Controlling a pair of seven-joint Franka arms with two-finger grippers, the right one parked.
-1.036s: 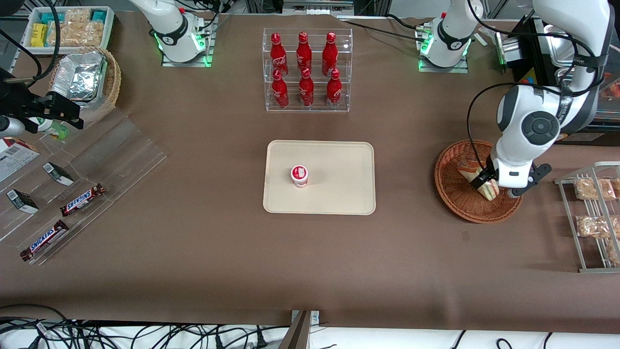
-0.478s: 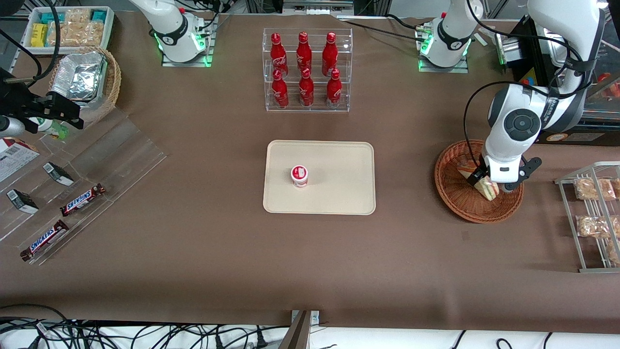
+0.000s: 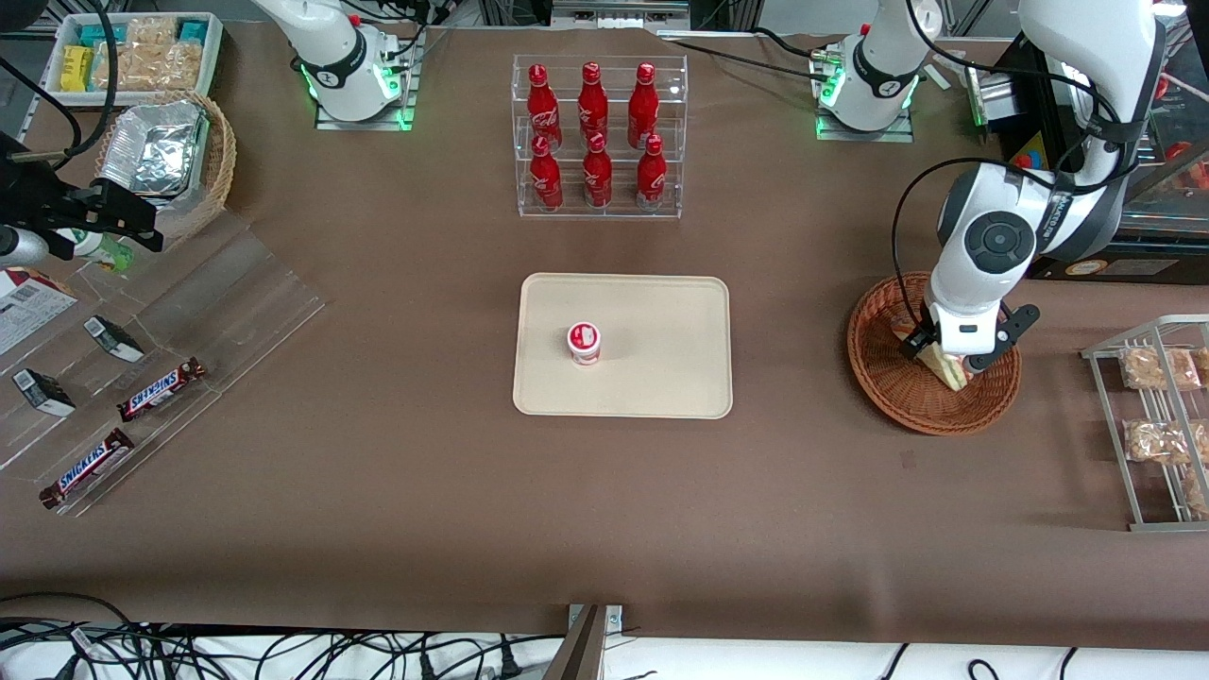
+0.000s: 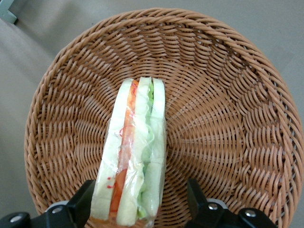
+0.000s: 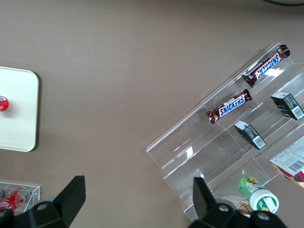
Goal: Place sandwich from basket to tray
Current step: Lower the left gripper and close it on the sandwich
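Observation:
The sandwich (image 3: pixel 947 366) (image 4: pixel 135 156), a wrapped wedge with white bread and green and red layers, stands on edge inside the reddish-brown wicker basket (image 3: pixel 888 378) (image 4: pixel 228 95) toward the working arm's end of the table. My gripper (image 3: pixel 940 357) (image 4: pixel 140 204) hangs over the basket, open, with the sandwich between its fingers. One finger (image 4: pixel 83 202) rests against the bread, while the other (image 4: pixel 194 197) stands apart from the wrap. The cream-beige tray (image 3: pixel 661 321) lies at the table's middle, holding a small red-lidded cup (image 3: pixel 584 343).
A clear rack of red bottles (image 3: pixel 597 137) stands farther from the camera than the tray. A wire rack with bagged snacks (image 3: pixel 1157 416) sits beside the basket. An acrylic stand with Snickers bars (image 3: pixel 161 389) and a tan basket of foil packs (image 3: pixel 165 161) lie toward the parked arm's end.
The wrist has shifted a little toward the parked arm's end over the basket. The sandwich and basket have hardly moved.

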